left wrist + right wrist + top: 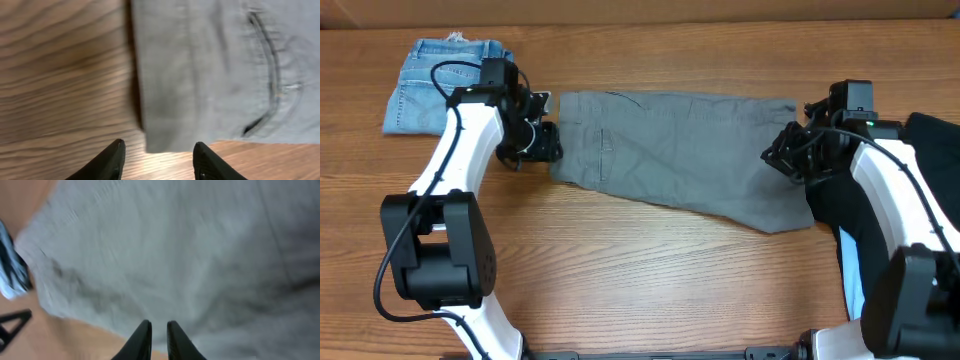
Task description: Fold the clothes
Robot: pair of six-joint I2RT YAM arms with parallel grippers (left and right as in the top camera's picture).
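Overhead, the grey-green shorts [680, 150] lie mid-table between the left gripper [542, 140] at 9 o'clock, open and empty, and the right gripper [782, 158] at 3 o'clock, barely parted, gripping nothing. The lengthwise fold looks done. The next move probably calls for grasping one end for a crosswise fold.

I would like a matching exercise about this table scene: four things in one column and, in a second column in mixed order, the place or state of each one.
Things
1. grey-green cotton shorts
2. small blue denim pair
3. black garment
4. left pincer

Places or states
A. at the right edge of the wooden table
B. open, at the left end of the shorts
C. spread flat across the middle of the table
D. in the far left corner of the table

Right pairs: 1-C, 2-D, 3-A, 4-B.
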